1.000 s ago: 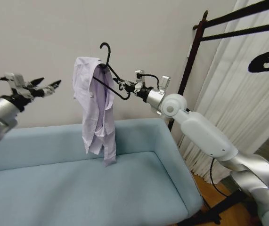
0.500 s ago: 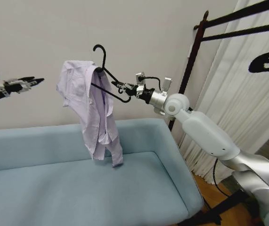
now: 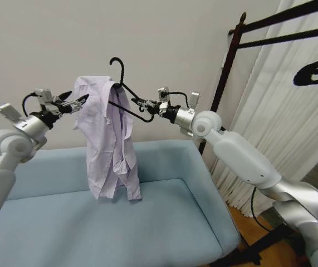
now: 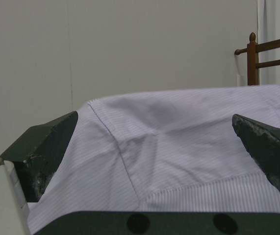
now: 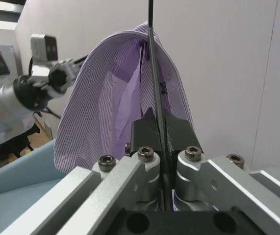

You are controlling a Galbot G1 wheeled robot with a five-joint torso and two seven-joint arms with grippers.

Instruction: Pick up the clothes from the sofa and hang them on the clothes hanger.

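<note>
right jaws: clamped on hanger (image 3: pixel 131 93) | left jaws: spread, shirt (image 3: pixel 106 144) shoulder between them | sofa (image 3: pixel 164 233): below both jaws

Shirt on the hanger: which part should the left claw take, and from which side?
Probably the shoulder of the shirt, level from the robot's left. It juts out on that side, away from the right claw clamping the hanger, and sits between the fingers of the open left claw.
</note>
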